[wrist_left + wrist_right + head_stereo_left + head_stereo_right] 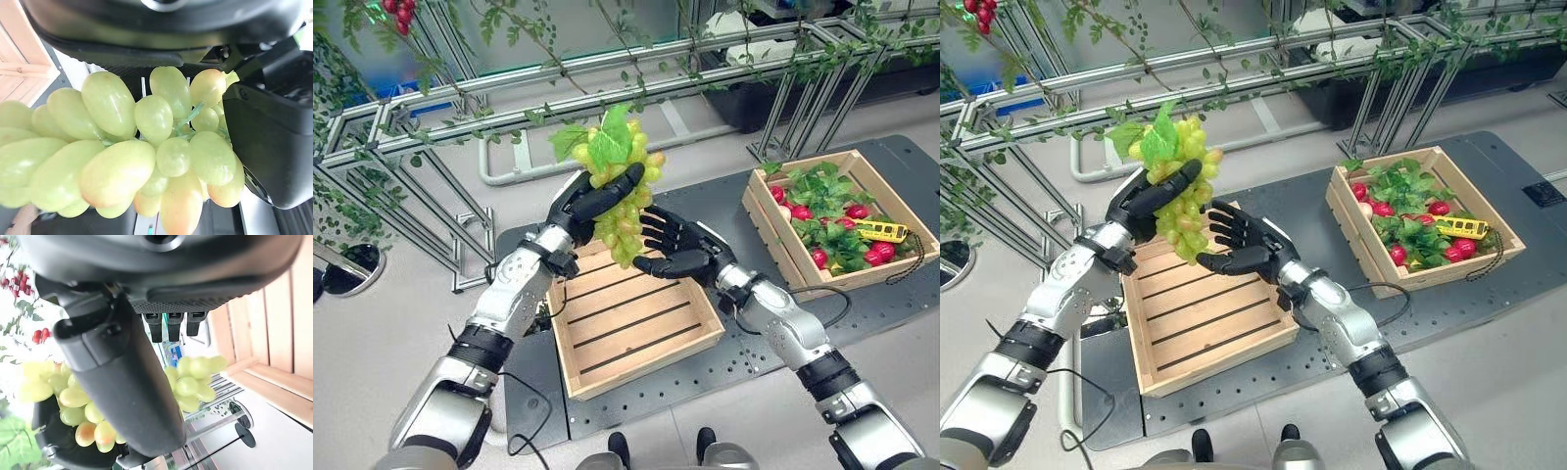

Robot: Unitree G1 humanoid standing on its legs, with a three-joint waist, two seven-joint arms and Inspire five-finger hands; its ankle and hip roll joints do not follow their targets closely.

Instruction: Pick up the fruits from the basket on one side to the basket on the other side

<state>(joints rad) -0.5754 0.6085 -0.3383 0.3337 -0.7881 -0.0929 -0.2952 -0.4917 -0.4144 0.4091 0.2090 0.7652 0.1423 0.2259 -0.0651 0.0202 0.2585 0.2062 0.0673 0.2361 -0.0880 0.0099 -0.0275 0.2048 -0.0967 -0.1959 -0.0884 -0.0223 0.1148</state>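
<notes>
Step in hand: I had the bunch of green grapes [622, 196] aloft over the far edge of the empty wooden crate [631, 323], caught mid-transfer; by my reading this was the carry, possibly a handover between hands.
Left hand: my left hand [587, 204] was curled round the upper part of the bunch, just under its green leaf [607, 142], bearing the weight.
Right hand: my right hand [674, 247] stood beside the bunch's lower end with fingers spread and relaxed, palm towards the grapes; touching or just apart, I could not tell.
Lie of the fruit: the bunch hung nearly upright, long axis vertical, leaf and stem end up, tapered tip pointing down towards the crate.
Other basket: the second crate [891, 201] sat well apart on my right, holding leaves and small red fruits [873, 255].
Next move, as I judged it: either lower the grapes into the empty crate and loosen the left hand, or close the right hand first.
</notes>
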